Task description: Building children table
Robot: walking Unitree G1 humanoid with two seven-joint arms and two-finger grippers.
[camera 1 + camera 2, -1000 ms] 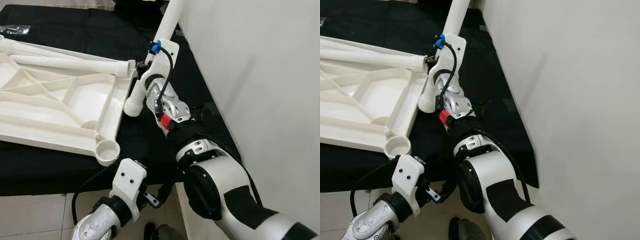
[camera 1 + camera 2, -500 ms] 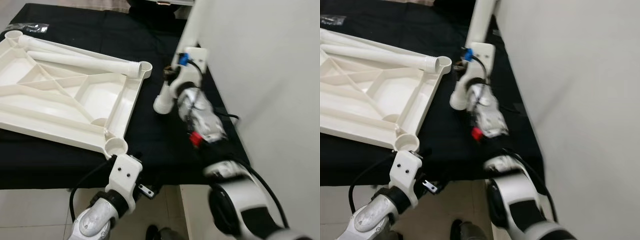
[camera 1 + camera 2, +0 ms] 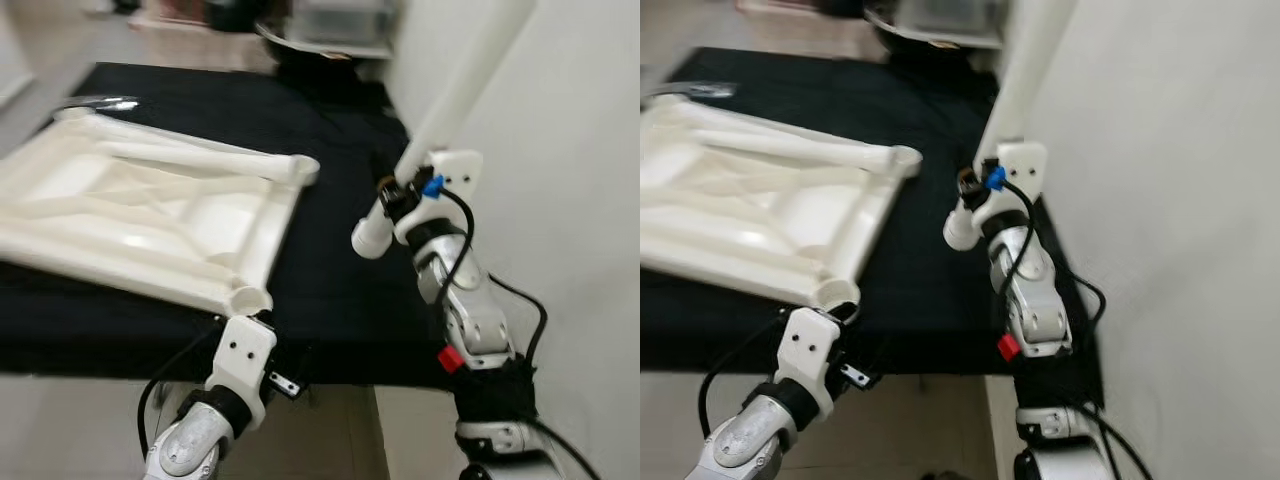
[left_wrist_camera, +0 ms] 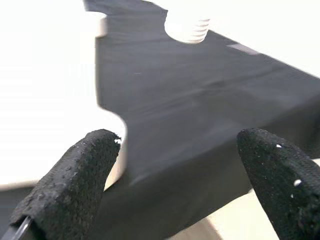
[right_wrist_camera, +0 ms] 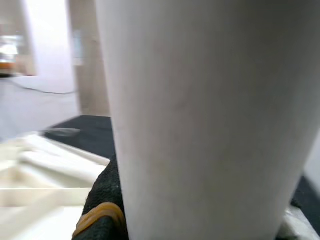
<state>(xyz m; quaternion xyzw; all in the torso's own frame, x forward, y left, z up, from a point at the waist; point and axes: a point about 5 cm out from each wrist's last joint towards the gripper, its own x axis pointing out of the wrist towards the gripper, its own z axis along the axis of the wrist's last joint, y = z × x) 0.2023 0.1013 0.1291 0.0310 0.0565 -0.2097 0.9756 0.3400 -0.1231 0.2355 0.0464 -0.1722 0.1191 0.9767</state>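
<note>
A counter (image 3: 330,300) draped in black cloth is seen beside a plain white wall (image 3: 580,150), with pale floor below its near edge. Left of both tools, the white children's tabletop (image 3: 150,225) lies upside down on the cloth, its ribs facing up and a white leg (image 3: 200,155) lying along its far edge. A round leg socket (image 3: 250,299) at the tabletop's near corner sits just above and beyond the left tool (image 4: 170,185), which is held below the counter's near edge with its two black fingers (image 4: 75,180) spread apart and nothing between them. Farther right, the right tool (image 3: 395,200) is raised over the cloth and clenched around a second white leg (image 3: 455,95), which slants up and away toward the wall; its threaded lower end (image 3: 368,238) hangs just left of that tool, well apart from the tabletop.
</note>
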